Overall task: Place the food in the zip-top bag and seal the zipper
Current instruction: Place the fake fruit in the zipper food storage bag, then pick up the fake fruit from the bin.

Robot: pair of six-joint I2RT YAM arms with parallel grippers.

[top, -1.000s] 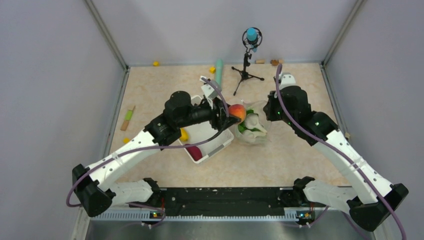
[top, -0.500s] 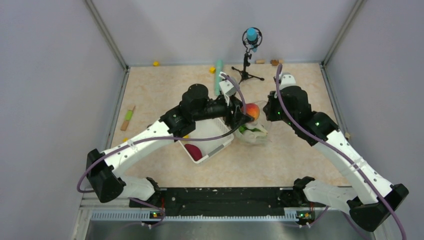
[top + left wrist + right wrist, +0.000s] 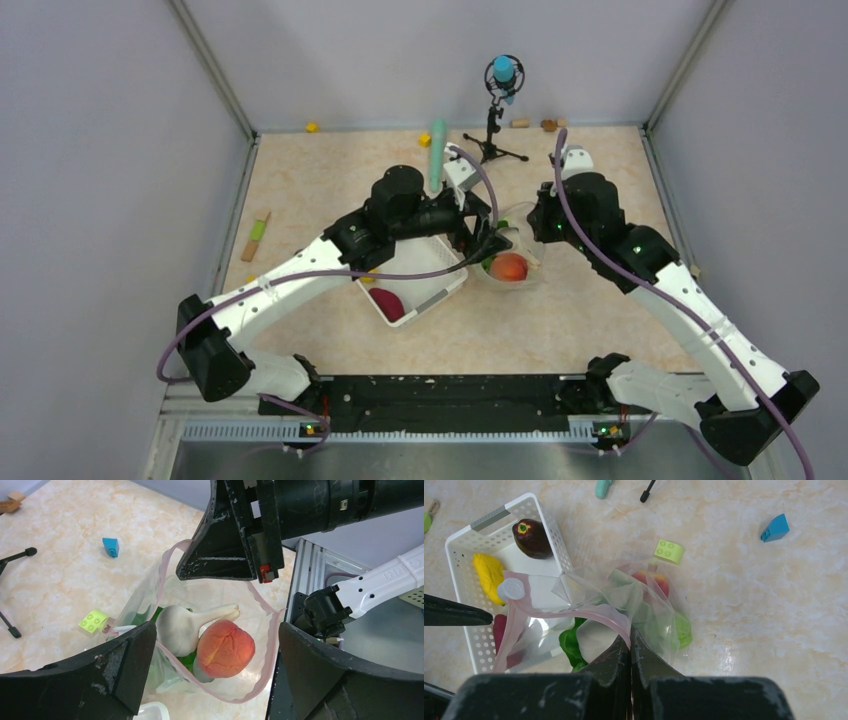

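Left pincer (image 3: 215, 652) hangs over the mouth of the zip-top bag (image 3: 624, 592), jaws wide apart, nothing between them. Right pincer (image 3: 630, 647) has its jaws together, clamped on the zipper (image 3: 589, 612) at the far side of the mouth, holding that edge up. The mouth gapes and the pink strip runs round it in a loop.

Bag sits on the tabletop (image 3: 560, 320), just right of the white basket (image 3: 459, 545), with its left edge standing up free beside the basket's rim.

Inside the bag:
- orange-red fruit (image 3: 224, 648), on top, directly under the left pincer
- whitish piece (image 3: 180, 627), touching the fruit on its far side
- green leafy piece (image 3: 569, 645), underneath, mostly hidden
- something round and green low on the right side; can't tell what through the plastic

In the basket:
- dark maroon root (image 3: 531, 537), far corner
- yellow piece (image 3: 489, 572), beside it
- red piece (image 3: 388, 303), near end

Lime block (image 3: 669, 551) lies on the tabletop just beyond the bag. Blue block (image 3: 775, 528) is further off to the right, well apart.
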